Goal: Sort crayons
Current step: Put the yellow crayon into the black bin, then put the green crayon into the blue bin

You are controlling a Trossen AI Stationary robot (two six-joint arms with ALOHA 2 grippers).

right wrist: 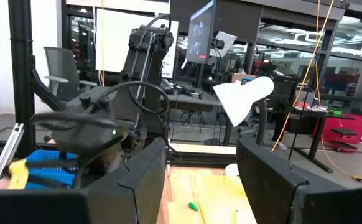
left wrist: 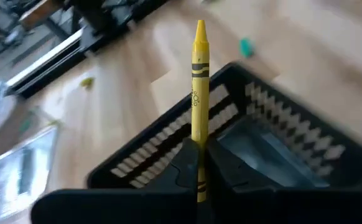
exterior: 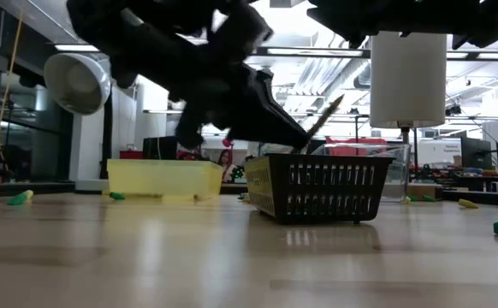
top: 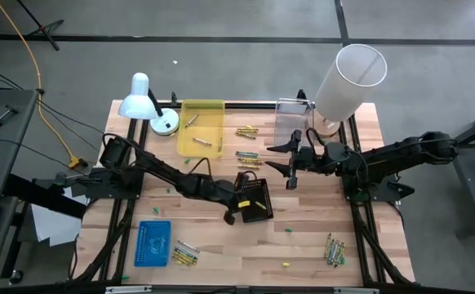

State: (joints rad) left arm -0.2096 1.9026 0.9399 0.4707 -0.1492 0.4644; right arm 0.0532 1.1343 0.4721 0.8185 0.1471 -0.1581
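Observation:
My left gripper [top: 242,205] is shut on a yellow crayon [left wrist: 199,81] at the near left side of the black mesh basket [top: 256,198]. In the low view the crayon's tip [exterior: 328,113] slants up over the basket [exterior: 317,188]. My right gripper [top: 290,161] is open and empty, above the table right of the loose crayons [top: 248,155], near the clear tray [top: 290,120]. More crayons lie by the yellow tray [top: 248,131], beside the blue tray [top: 185,254] and at the near right [top: 334,249]. My left gripper pinches the yellow crayon's lower part [left wrist: 199,163] between its two fingers, with the crayon lying along them. Most of its length and its pointed tip [left wrist: 200,26] stick out past the fingertips. The crayon is lifted clear, slanting up over the basket's rim.
A yellow tray [top: 201,126] holding three crayons stands at the far middle, and a blue tray [top: 153,242] at the near left. A white desk lamp [top: 144,102] and a tall white cylinder [top: 348,77] stand at the far edge. Small green and yellow specks dot the wood.

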